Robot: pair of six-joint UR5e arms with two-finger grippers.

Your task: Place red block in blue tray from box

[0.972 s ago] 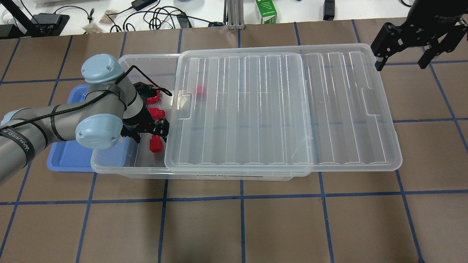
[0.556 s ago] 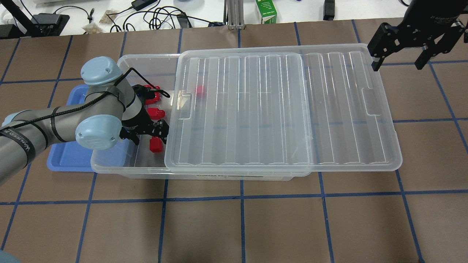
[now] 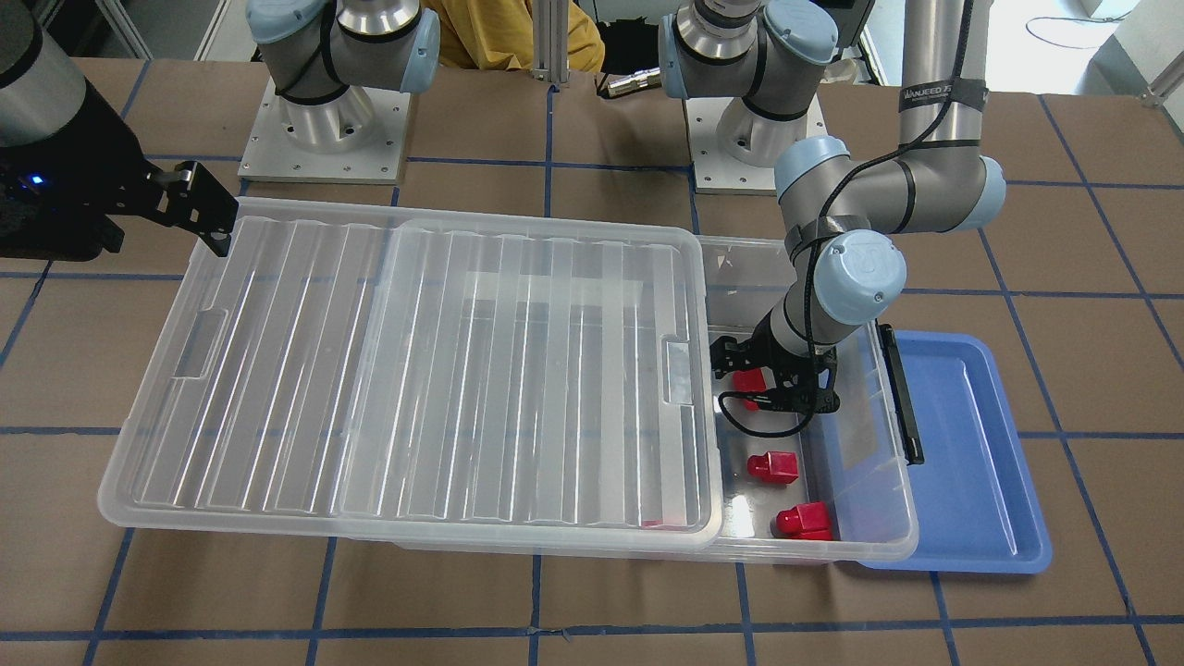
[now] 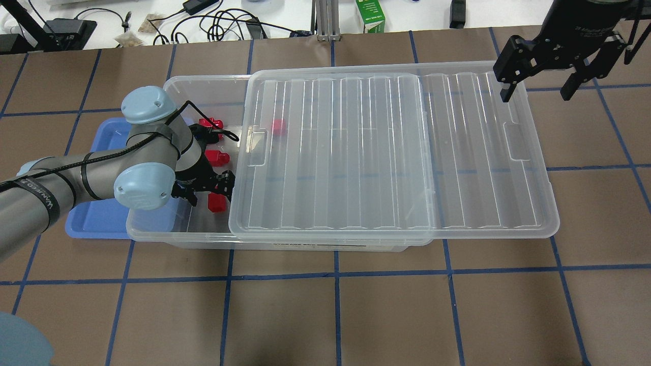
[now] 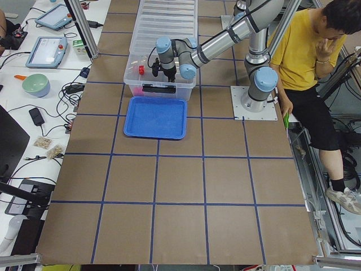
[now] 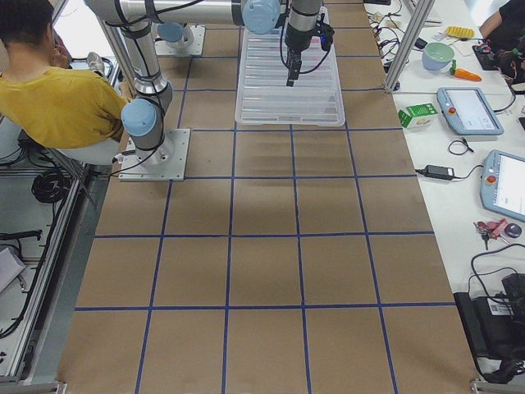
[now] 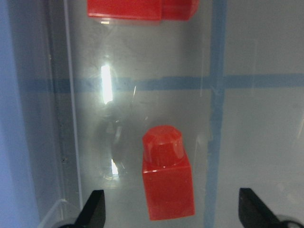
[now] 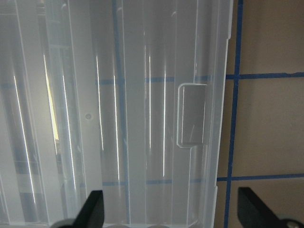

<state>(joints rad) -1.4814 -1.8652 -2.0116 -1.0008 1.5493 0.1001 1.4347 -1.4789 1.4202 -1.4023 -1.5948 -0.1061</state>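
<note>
Three red blocks lie in the uncovered end of the clear box [image 4: 173, 236]: one nearest the robot [image 4: 217, 203], one in the middle [image 4: 216, 157] and one at the far side [image 4: 211, 123]. A fourth red shape [image 4: 278, 126] shows through the lid. My left gripper [image 4: 211, 190] is open, low inside the box, over the nearest block [image 7: 167, 183], which lies between its fingertips [image 7: 94, 209]. The blue tray [image 4: 96, 223] sits beside the box, partly under my left arm, with nothing visible in it. My right gripper [image 4: 534, 91] is open and empty above the lid's right end.
The ribbed translucent lid [image 4: 386, 152] is slid to the right, covers most of the box and overhangs its right end. The box's black latch [image 3: 902, 398] faces the tray. Cables and a green carton [image 4: 370, 15] lie beyond the table's far edge.
My right gripper has moved left, from beside the lid's far right corner to over it. My left arm has shifted slightly down; its gripper stays open by the nearest block.
</note>
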